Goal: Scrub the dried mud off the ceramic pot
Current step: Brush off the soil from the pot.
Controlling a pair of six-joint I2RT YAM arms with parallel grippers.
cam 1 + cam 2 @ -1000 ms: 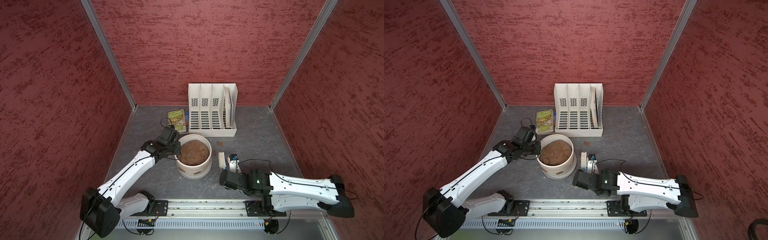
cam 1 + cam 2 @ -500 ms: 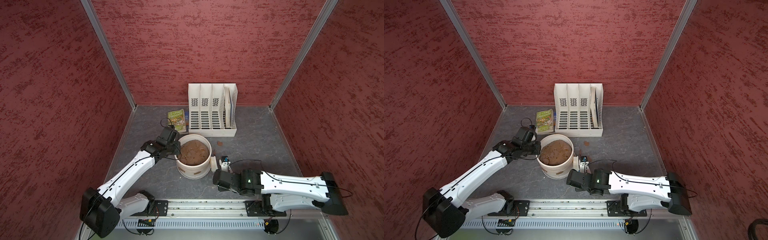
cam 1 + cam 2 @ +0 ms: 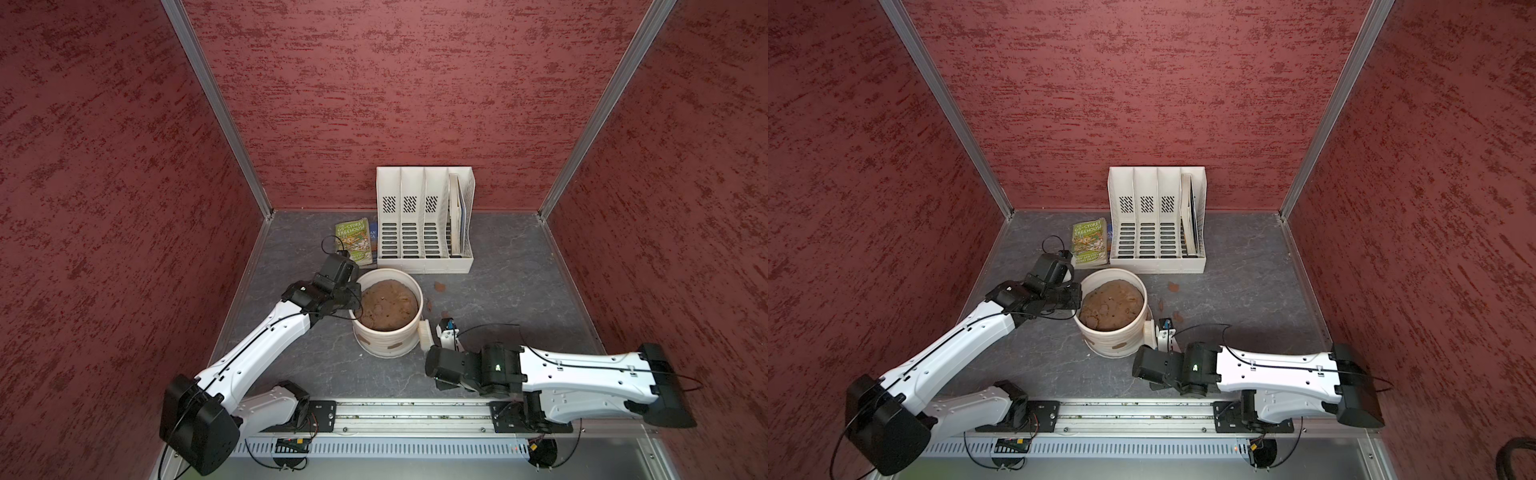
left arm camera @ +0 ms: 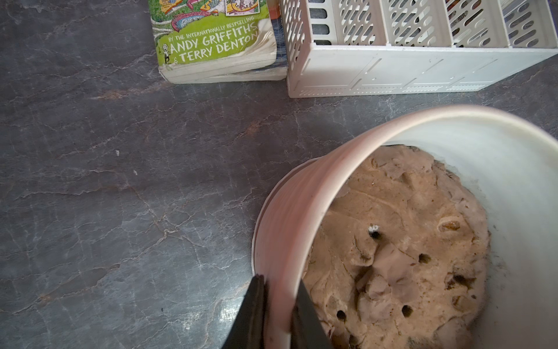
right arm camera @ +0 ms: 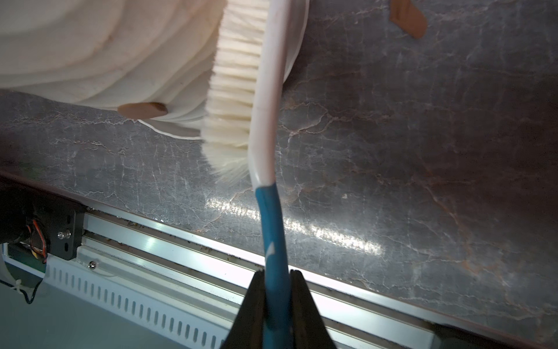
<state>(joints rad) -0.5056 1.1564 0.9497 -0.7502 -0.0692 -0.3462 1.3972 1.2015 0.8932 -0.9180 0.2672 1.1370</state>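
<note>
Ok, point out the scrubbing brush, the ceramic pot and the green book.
scrubbing brush (image 5: 234,90): right wrist view, bristles.
ceramic pot (image 3: 379,343): a top view, front wall.
green book (image 4: 211,45): left wrist view, cover.

Green paperback book (image 4: 211,42), illustrated cover, white lettering in the left wrist view: "BY THE INTERNATIONALLY BESTSELLING ANDY GRIFFITHS & TERRY DENTON". Title at the far end of the same cover, readable in both top views (image 3: 352,229) (image 3: 1087,228): "65-STOREY TREEHOUSE". Small line at the cover's near edge too small to read. Blue book (image 3: 372,240) tucked underneath: only white letters "AN" showing in a top view, rest covered.
</note>
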